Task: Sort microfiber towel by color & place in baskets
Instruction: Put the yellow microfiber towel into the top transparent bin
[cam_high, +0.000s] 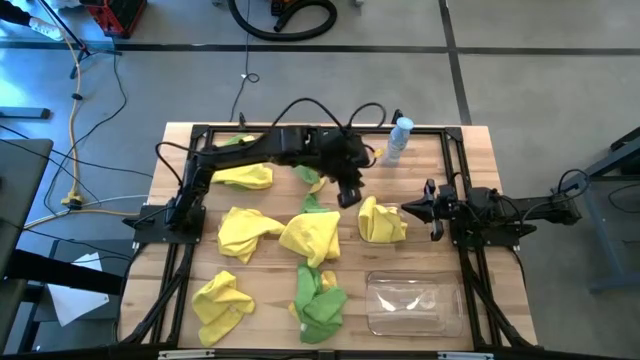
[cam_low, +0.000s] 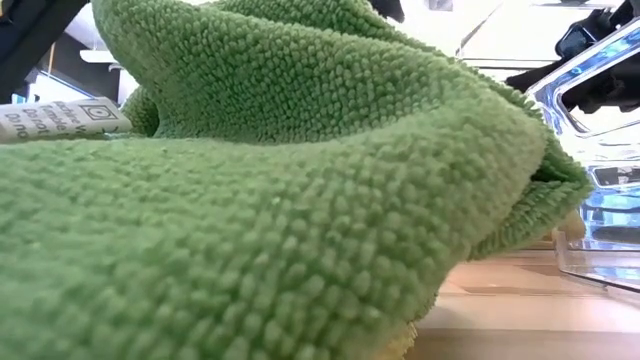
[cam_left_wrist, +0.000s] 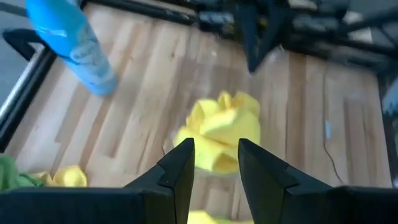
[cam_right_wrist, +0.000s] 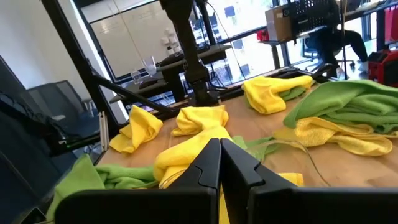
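Yellow and green microfiber towels lie rumpled across the wooden table. One yellow towel (cam_high: 382, 221) (cam_left_wrist: 219, 127) rests right of centre, and a faint clear rim (cam_right_wrist: 297, 151) shows beside it. My left gripper (cam_high: 350, 190) (cam_left_wrist: 214, 165) hangs open and empty above that towel's far-left side. My right gripper (cam_high: 412, 210) (cam_right_wrist: 219, 163) is shut and empty, level, just right of the same towel. A clear basket (cam_high: 410, 300) stands at the near right with no towel in it. A green towel (cam_low: 280, 200) (cam_high: 318, 300) fills the low view.
A clear bottle with a blue cap (cam_high: 400, 140) (cam_left_wrist: 74, 46) stands at the far edge, right of centre. More towels lie at the left: yellow ones (cam_high: 245, 232) (cam_high: 222, 303) (cam_high: 245, 176) and a green one (cam_high: 310, 178). A black metal frame (cam_high: 455, 170) borders the table.
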